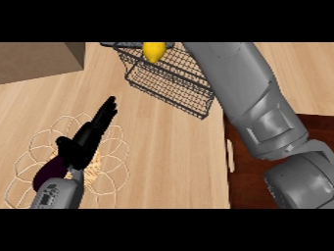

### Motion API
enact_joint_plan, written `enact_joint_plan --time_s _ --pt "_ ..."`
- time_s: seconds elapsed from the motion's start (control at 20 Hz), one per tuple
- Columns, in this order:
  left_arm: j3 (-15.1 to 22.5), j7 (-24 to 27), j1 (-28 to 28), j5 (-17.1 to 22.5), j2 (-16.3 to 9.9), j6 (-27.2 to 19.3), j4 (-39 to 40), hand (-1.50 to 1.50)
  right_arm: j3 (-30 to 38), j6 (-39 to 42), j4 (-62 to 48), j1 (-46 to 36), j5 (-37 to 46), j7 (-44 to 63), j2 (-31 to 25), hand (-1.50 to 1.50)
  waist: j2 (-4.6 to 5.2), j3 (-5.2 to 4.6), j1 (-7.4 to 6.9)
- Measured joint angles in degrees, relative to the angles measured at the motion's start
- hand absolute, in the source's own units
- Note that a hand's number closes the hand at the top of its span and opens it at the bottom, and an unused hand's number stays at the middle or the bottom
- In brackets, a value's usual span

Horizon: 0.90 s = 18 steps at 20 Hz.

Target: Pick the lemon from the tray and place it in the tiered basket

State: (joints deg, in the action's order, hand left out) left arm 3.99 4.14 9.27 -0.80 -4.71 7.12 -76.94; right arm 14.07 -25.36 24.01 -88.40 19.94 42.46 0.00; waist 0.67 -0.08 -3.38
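Lemon, small yellow fruit (pixel 154 51), sits in your black wire tiered basket (pixel 171 81) at twelve o'clock. Your right hand is hidden, so its fingers cannot be judged; your left hand (pixel 90 131) rests with fingers straight, pressed together.

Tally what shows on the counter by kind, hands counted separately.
Lemon, in the wire tiered basket's upper level: 1
Tiered basket: 1
Cardboard box: 1
Wire tray with petal-shaped rim: 1
Dark purple item on that tray, mostly hidden: 1
Dark wooden tray: 1
Hands in view: 1, the left hand, fingers straight; the right hand is hidden.
Total: 7

Even, bright light; soft shadows on the counter (pixel 162 142).
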Motion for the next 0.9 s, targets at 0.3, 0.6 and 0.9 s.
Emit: enact_joint_plan --time_s 0.3,0.6,0.9 --pt "-0.6 0.8 -1.4 -0.2 0.0 -0.5 0.7 0.0 -2.8 -10.5 -0.2 -0.3 3.7 -0.4 -1.6 -1.5 -0.46 0.0 1.82" --pt "-1.9 0.7 -2.5 0.5 -0.8 -0.6 -0.1 0.0 -5.8 -18.3 1.5 1.5 10.3 1.2 -7.6 -1.5 -1.16 0.04 3.89" --pt "-3.3 0.9 -4.8 1.0 -1.7 -0.8 -0.5 0.0 -5.1 -20.4 13.4 9.7 9.7 -0.5 -12.5 -1.5 -2.13 0.17 6.47"
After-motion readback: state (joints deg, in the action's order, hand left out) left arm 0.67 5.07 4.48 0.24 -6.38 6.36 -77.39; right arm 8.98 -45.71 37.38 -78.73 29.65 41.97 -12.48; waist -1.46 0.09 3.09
